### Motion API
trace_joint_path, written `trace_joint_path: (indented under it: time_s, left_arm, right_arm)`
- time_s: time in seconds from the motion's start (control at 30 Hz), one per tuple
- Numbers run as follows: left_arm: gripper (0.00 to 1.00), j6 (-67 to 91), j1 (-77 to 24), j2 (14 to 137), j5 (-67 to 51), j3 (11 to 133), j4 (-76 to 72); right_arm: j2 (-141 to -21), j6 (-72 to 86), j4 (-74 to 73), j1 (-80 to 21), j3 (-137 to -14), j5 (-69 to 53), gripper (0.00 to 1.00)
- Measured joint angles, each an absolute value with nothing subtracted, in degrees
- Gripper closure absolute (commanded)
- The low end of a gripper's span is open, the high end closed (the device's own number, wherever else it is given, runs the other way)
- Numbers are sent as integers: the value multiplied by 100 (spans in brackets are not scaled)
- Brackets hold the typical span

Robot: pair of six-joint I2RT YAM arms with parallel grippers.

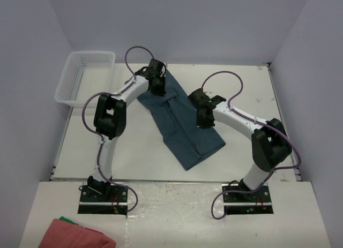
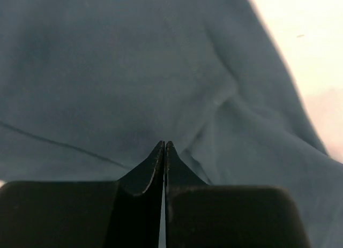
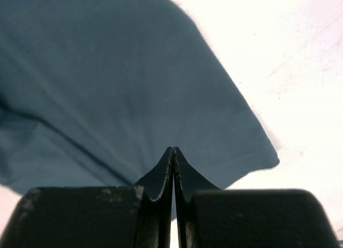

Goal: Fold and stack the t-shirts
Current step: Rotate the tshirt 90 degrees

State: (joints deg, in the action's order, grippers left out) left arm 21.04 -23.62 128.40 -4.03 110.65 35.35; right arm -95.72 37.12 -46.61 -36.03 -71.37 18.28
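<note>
A dark teal-blue t-shirt (image 1: 182, 127) lies as a long strip running diagonally from the far middle of the table toward the near right. My left gripper (image 1: 158, 87) is at the strip's far end. In the left wrist view its jaws (image 2: 164, 143) are shut with the tips pinched into the puckered t-shirt (image 2: 134, 71). My right gripper (image 1: 203, 119) is on the strip's right edge, near its middle. In the right wrist view it (image 3: 173, 149) is shut on the t-shirt (image 3: 107, 71), and creases run toward the tips.
A white mesh basket (image 1: 80, 76) stands at the table's far left corner. A pink-red cloth (image 1: 75, 234) with a green edge lies on the near ledge at bottom left. Bare white table (image 1: 246, 92) shows on both sides of the shirt.
</note>
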Motion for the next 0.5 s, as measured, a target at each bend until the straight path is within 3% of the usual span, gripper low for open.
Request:
trace_joint_path:
  time_s: [0.27,0.5]
  left_arm:
    - [100,2283,-2287,13515,-429,11115,3363]
    - [100,2351,-2252,13808,-705,11450,3179]
  right_arm:
    - [-10368,3599,-4034,-3402,-6912,1361,100]
    - [-10383,3605,-3546,-3404,-6477,982,100]
